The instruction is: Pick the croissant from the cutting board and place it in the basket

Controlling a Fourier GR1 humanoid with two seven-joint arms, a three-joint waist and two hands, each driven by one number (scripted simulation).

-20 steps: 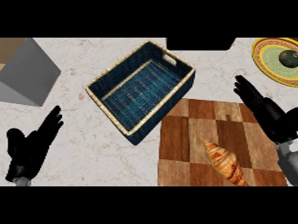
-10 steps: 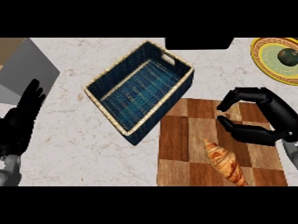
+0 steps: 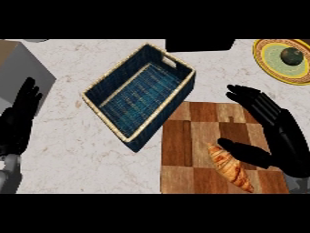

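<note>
The right hand (image 3: pixel 278 132) is spread open at the near right, fingers straight and pointing far-left, thumb stretched out to the left. The left hand (image 3: pixel 13 125) rests open at the left edge, fingers up, grey forearm below it.

The cutting board (image 3: pixel 197 136) is partly hidden by the right hand (image 3: pixel 281 136); the plate (image 3: pixel 305 68) is at the right edge.
</note>
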